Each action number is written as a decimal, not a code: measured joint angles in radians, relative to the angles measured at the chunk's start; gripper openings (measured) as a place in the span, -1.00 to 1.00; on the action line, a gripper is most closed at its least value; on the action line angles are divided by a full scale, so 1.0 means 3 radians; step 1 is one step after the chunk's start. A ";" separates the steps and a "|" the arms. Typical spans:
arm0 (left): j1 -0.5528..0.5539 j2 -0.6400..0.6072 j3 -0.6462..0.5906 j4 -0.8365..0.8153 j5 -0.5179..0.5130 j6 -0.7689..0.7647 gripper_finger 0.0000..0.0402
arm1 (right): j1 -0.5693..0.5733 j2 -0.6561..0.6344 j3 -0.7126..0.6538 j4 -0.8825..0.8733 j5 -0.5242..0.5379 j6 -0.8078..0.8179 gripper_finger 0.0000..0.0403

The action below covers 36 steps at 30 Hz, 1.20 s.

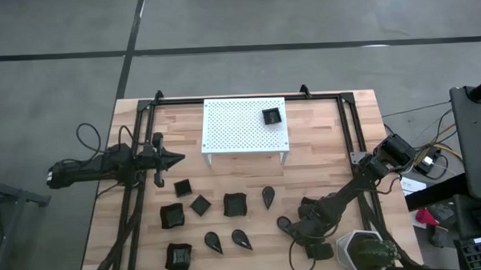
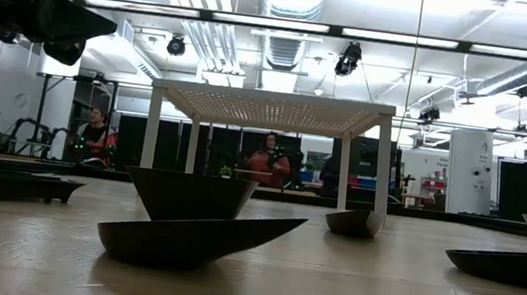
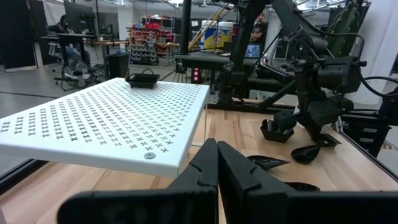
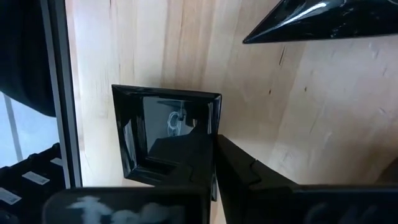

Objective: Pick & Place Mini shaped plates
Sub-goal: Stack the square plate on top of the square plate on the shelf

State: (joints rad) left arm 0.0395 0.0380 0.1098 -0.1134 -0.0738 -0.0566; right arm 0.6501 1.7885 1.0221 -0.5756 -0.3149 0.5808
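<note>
Pinching a small square plate (image 4: pixel 166 134) rim near the table's front-right edge (image 1: pixel 405 257): right gripper (image 4: pixel 214 163).

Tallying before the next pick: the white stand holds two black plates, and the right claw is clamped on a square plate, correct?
Not quite. The white stand holds only one black plate, near its far right corner, as the high view shows. The rest is right: the right claw is clamped on the rim of a square plate.

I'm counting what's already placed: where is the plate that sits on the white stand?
In the high view, the small square plate sits on the white stand, near its far right corner, apart from the others on the table.
</note>
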 joint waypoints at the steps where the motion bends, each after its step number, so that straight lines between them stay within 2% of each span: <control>1: -0.0001 0.0000 0.0001 0.0001 -0.0002 0.0000 -1.00 | -0.0001 0.0000 0.0016 -0.0019 0.0000 0.0000 -0.96; 20: 0.0000 0.0001 0.0001 0.0000 -0.0010 0.0000 -1.00 | -0.0121 -0.0114 0.0482 -0.0490 0.0043 0.0097 -0.96; 28: -0.0001 0.0001 0.0001 0.0000 -0.0008 0.0000 -1.00 | -0.0200 -0.0402 0.0614 -0.0842 0.0505 0.0254 -0.96; 36: 0.0000 0.0000 0.0001 0.0001 0.0004 0.0000 -1.00 | -0.0237 -0.0791 0.0607 -0.0827 0.1125 0.0954 -0.96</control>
State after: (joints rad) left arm 0.0395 0.0380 0.1101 -0.1131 -0.0727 -0.0566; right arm 0.5791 1.5511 1.2041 -0.8238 0.0226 0.8670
